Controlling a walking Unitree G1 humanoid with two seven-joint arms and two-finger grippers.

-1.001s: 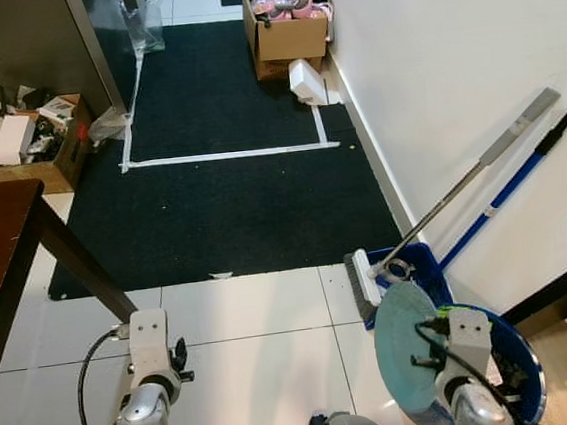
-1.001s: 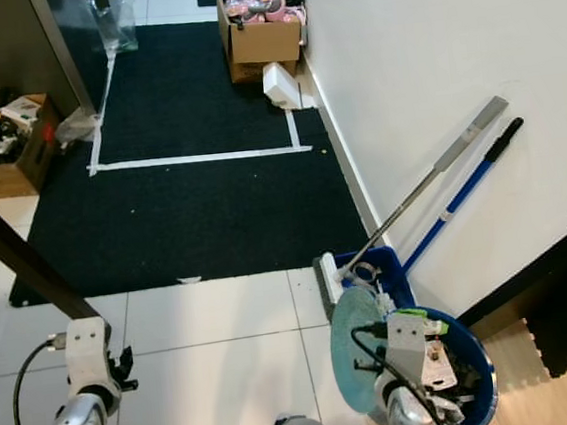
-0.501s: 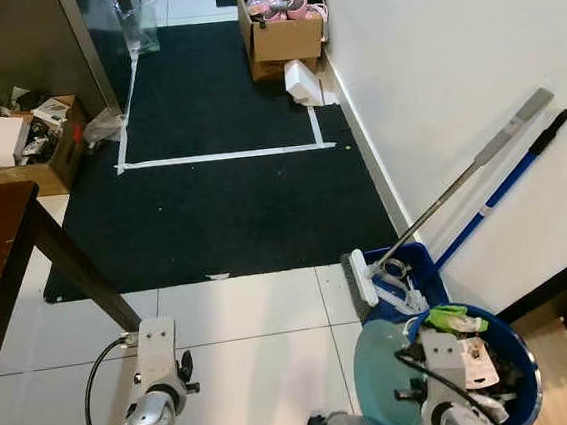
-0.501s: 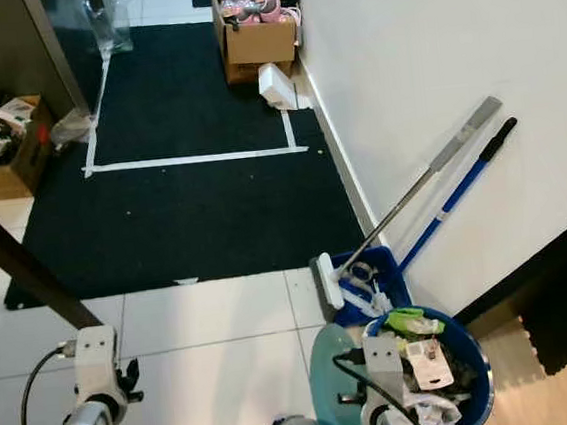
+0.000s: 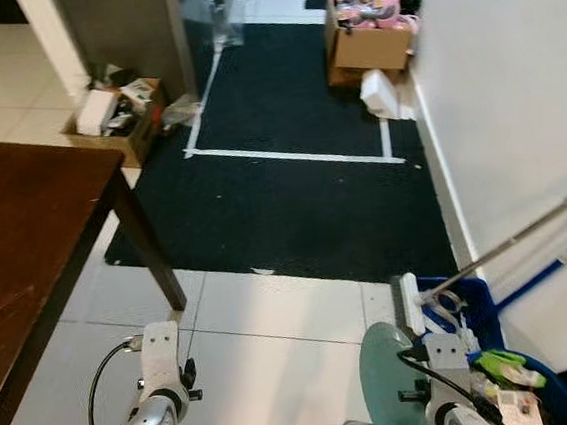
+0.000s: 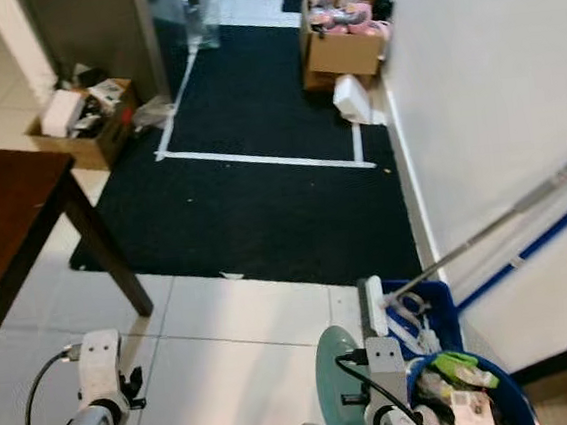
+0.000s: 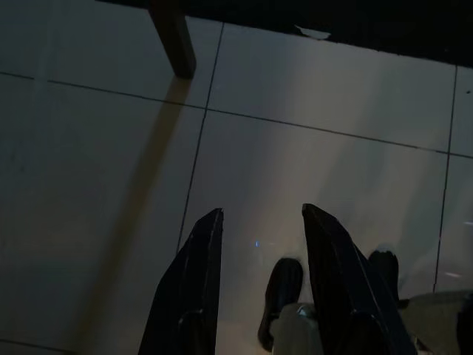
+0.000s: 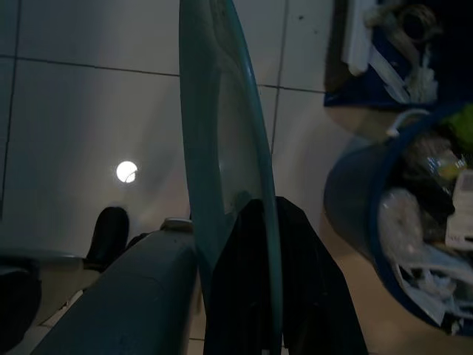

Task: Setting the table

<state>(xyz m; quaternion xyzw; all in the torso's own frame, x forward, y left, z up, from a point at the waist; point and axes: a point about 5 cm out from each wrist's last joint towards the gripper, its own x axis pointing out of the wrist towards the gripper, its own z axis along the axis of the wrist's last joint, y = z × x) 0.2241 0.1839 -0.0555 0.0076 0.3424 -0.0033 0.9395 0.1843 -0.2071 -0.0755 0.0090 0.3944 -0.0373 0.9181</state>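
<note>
Your right gripper [image 8: 247, 222] clasps a teal plate [image 8: 222, 148] on edge; left gripper [image 7: 259, 229] gapes empty; carry the plate to the table [image 5: 15, 238] next.

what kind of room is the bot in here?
Probably a home utility or entry area beside a dining spot: white tiled floor, a black mat, cardboard boxes of clutter, a broom on the wall, and a dark wooden table. The right gripper holds a teal plate.
</note>
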